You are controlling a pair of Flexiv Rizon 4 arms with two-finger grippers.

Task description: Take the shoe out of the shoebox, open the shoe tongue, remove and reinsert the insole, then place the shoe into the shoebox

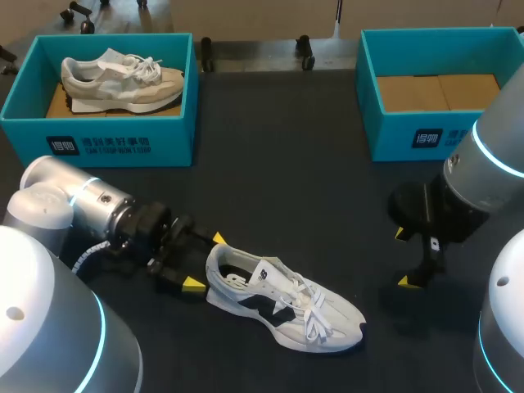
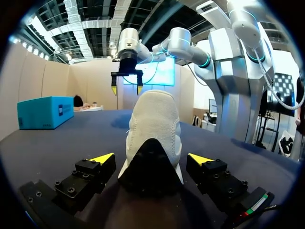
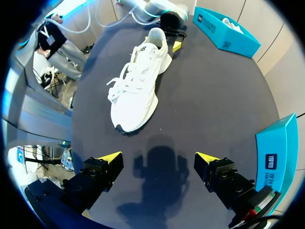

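Nearest, the white shoe (image 1: 282,307) lies on the table (image 1: 311,188): light, soft-sided, stiffest at the heel, likely the best hold. The left gripper (image 1: 206,261), at its nine o'clock, straddles that heel wide open, holding nothing. At three o'clock the right gripper (image 1: 403,257) hangs spread, empty.

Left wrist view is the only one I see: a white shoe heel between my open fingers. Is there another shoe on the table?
Observer: Yes, a beige sneaker with white laces lies inside the left teal cardboard shoebox.
Operator: And the second box?
Observer: The right teal shoebox holds no shoe; only its brown floor shows.
Operator: Where does my shoe's toe point?
Observer: The white-and-navy sneaker stands on its sole, toe toward the right gripper, which is open and not touching it.
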